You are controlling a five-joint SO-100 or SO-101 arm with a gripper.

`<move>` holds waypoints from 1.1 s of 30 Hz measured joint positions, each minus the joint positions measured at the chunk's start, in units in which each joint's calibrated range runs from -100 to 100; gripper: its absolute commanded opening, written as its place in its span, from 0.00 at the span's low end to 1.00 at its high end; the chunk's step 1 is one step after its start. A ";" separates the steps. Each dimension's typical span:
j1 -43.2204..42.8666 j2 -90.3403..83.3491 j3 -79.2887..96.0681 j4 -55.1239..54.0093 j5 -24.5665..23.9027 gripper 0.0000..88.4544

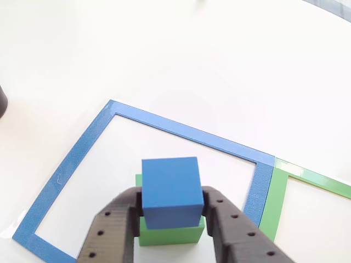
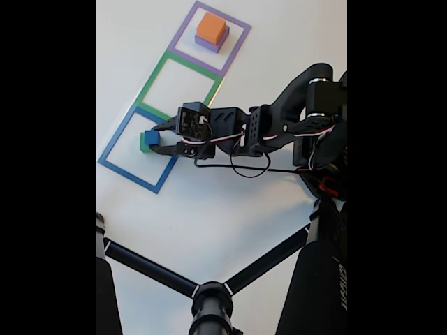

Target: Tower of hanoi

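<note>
The black two-finger claw point(image 1: 172, 211) is clenched on the small matte blue cube point(image 1: 171, 189), one finger pressed to each side face, and the cube is held just above the matte green square block point(image 1: 164, 233), which shows just beneath and a little behind the fingertips in the other view. Both blocks lie inside the blue tape square outline point(image 1: 181, 130) on the white bench point(image 1: 219, 66), so the claw is working within that square. From the fixed view the claw point(image 2: 155, 139) reaches in from the right and the blue cube point(image 2: 151, 137) covers most of the green block point(image 2: 144, 145) below it.

Holding the cube by its flat sides keeps it square to the block underneath, which matters because the smaller piece has little margin on the larger one. I cannot tell whether the cube is being set down or lifted; its underside looks to be a little above the green top.

Far beyond the claw, past the empty green tape square outline point(image 2: 180, 85), the matte orange square block point(image 2: 211, 28) rests on the wide flat purple square block point(image 2: 207, 43) inside the purple tape square outline point(image 2: 239, 49). That pairing follows the rule of smaller on larger, and by my reading the puzzle is about midway, with one stack of two and a second not yet made
</note>
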 measured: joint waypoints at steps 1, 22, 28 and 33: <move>0.00 0.25 -0.35 0.00 0.00 0.04; 0.00 4.73 -4.52 0.00 0.00 0.13; 0.00 4.73 -3.54 -0.08 0.00 0.26; 0.82 4.73 -3.10 -1.21 0.00 0.29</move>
